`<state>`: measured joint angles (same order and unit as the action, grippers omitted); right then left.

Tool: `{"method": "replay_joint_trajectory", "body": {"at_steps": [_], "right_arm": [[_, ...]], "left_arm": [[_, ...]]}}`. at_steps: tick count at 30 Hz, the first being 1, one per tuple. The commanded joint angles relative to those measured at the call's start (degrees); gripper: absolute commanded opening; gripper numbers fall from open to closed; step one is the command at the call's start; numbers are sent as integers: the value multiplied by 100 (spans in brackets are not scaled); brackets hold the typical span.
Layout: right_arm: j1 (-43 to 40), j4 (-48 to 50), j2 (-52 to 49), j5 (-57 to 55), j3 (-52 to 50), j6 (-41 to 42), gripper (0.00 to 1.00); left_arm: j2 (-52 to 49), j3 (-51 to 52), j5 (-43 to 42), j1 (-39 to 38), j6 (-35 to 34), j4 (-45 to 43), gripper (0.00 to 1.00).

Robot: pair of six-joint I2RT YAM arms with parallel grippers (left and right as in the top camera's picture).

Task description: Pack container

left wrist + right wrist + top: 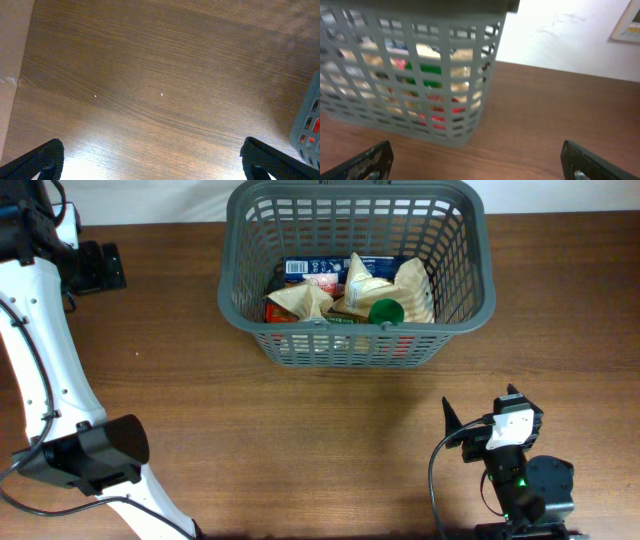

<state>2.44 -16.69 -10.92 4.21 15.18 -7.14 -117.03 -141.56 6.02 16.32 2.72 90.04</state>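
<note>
Wood table (pixel 150 75) fills view under your left gripper (pixel 155 167): fingers wide apart, empty. Container (pixel 308 131) at far right of them. Right gripper (pixel 477 167) nearer, wide apart, empty. Container (pixel 445 6) ahead-left of fingers, long axis crosswise.

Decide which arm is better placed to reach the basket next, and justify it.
Right, probably. The right gripper is open and faces the basket close ahead; the left gripper, also open, sees mostly table, with only the basket's corner at its view's edge.
</note>
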Motion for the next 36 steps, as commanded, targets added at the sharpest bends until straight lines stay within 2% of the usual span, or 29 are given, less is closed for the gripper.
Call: {"method": "replay_joint_trajectory", "body": {"at_steps": [1,6,33,36], "right_arm": [[-151,-31,291,7,-302,-485,99],[-286,-26,1073,-17,-879,-485,99],[-431,-26,1073,-17,-999,-485,99],[-428,-26,1073,-15,-999,-485,99]], "left_arm": [[-39,31,-17,9,-57,7,99],[-39,31,-17,9,-57,9,99],[-50,251,-17,2,-57,4,99],[249,409,-17,-260,-57,7,99]]}}
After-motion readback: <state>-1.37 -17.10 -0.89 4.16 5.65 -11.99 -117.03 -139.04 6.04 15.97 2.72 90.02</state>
